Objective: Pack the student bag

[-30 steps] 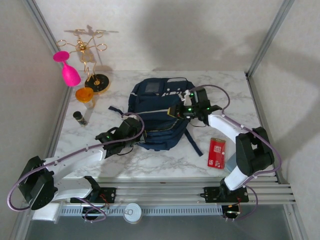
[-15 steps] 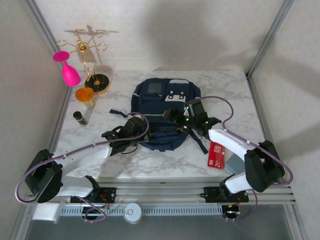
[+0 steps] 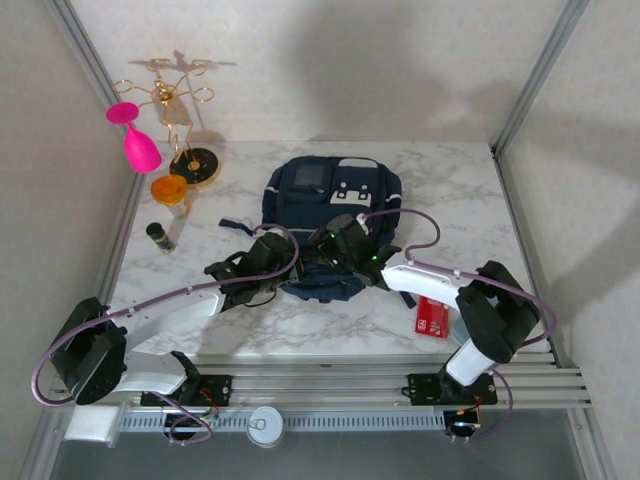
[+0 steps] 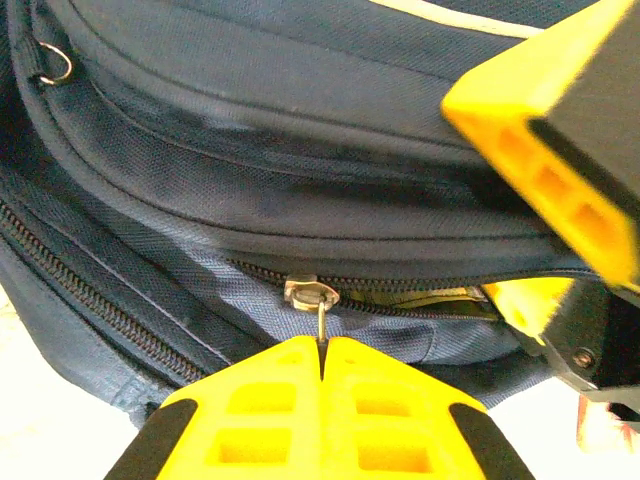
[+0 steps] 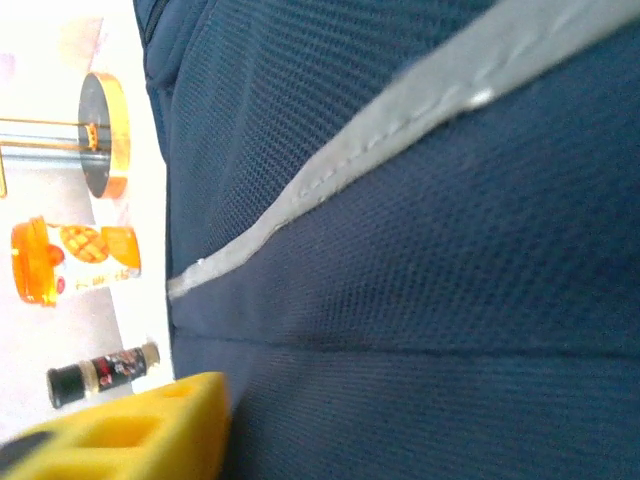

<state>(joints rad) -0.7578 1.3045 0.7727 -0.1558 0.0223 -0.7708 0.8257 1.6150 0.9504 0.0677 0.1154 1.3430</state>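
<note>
The student bag (image 3: 325,195) lay flat at the middle of the marble surface (image 3: 460,190), its bottom end towards the arms. The left fingers (image 4: 270,400) were pressed together on the thin metal zip pull (image 4: 321,322), with the slider just above them. The right fingers (image 4: 530,140) stood either side of a fold of the bag at 3 o'clock from the slider; whether they pinched it I could not tell.

The step in hand looked like working the zip. The seam gaped slightly on the slider's 3 o'clock side. The next move probably called for a steady pull along the zip line while the other arm braced the fabric.

A red packet (image 3: 432,316) lay at 4 o'clock from the bag, near the front edge. A dark bottle (image 3: 160,236), an orange jar (image 3: 170,190) and a pink glass (image 3: 135,140) crowded 10 o'clock. Open room lay from 12 to 2 o'clock.
</note>
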